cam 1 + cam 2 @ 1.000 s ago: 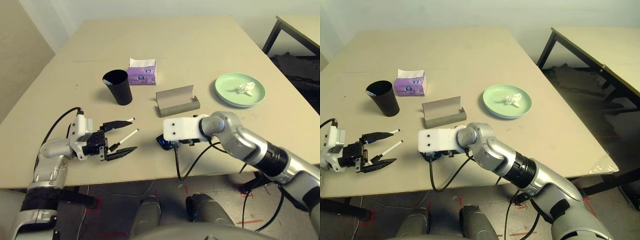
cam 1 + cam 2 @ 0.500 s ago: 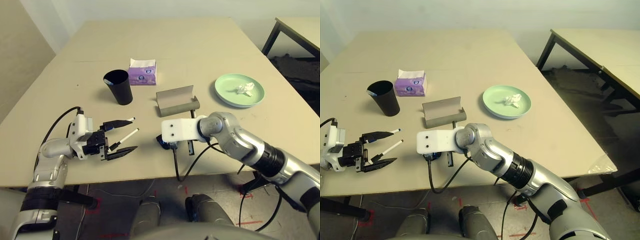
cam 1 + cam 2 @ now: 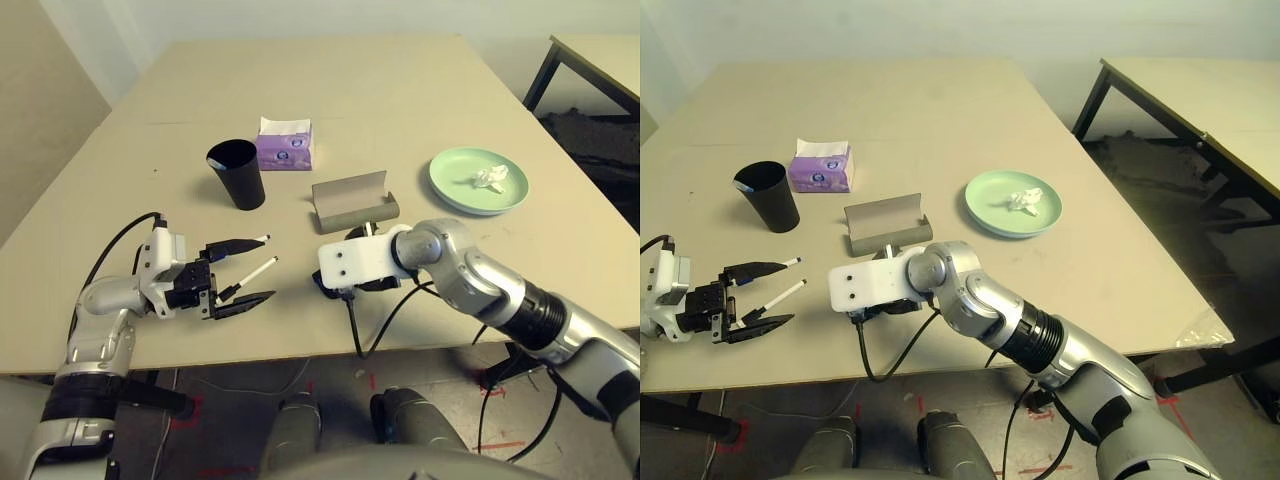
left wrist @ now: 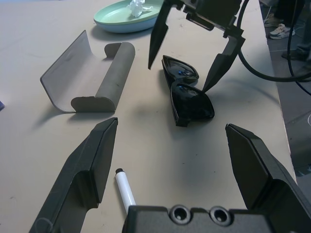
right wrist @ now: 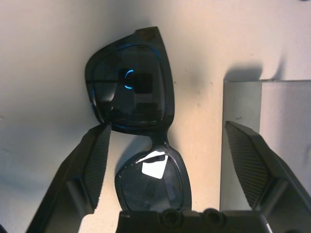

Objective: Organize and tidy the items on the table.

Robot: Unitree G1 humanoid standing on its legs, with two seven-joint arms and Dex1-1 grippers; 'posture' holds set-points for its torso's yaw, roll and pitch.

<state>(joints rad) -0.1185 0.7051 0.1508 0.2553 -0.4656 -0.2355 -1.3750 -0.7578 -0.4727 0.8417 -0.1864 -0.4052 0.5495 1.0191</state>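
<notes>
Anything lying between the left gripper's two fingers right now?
Yes. In the left eye view, a white marker lies on the table between the open fingers of the left gripper, untouched.

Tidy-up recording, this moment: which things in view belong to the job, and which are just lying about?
Job items: black sunglasses under the open right gripper, grey glasses case, two markers by the open left gripper, black cup, green plate holding a crumpled tissue.
Lying about: purple tissue pack.
</notes>
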